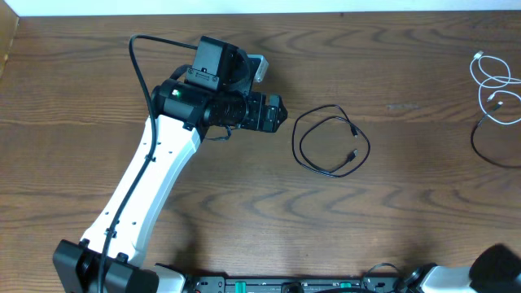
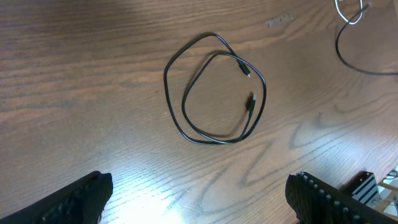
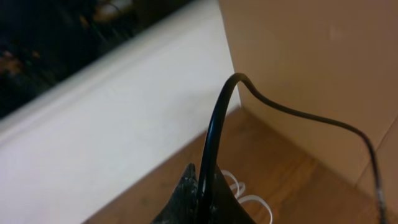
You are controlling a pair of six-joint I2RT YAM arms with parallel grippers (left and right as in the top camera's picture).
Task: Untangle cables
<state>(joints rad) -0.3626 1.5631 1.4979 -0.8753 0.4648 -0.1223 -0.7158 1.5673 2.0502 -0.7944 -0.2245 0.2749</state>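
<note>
Black cable [image 1: 330, 140] lies flat mid-bench [image 1: 244, 220], just right of the left tool [image 1: 277, 112]. It's coiled in about two loose loops, roughly round and slightly wider than tall in the overhead. Both plugs sit inside the right half of the coil. The upper plug points down-right and the lower one points up toward it; they are near each other but not touching. No knots visible.

Left tool [image 2: 199, 182]: fingers spread wide, nothing in them, aimed at the coil [image 2: 214, 90] and clear of it.

White cable [image 1: 491, 81] is at the far right edge of the bench, bunched in small loops, long axis running top to bottom of the overhead. A second black cord [image 1: 482, 146] arcs just below it and meets the loops. Can't tell whether they cross.

Right tool [image 3: 199, 200] is out of the overhead. In the wrist view its tips look pinched onto the second black cord [image 3: 217, 124], which rises from the tips and bends off right. White loops [image 3: 244, 191] sit just behind.
</note>
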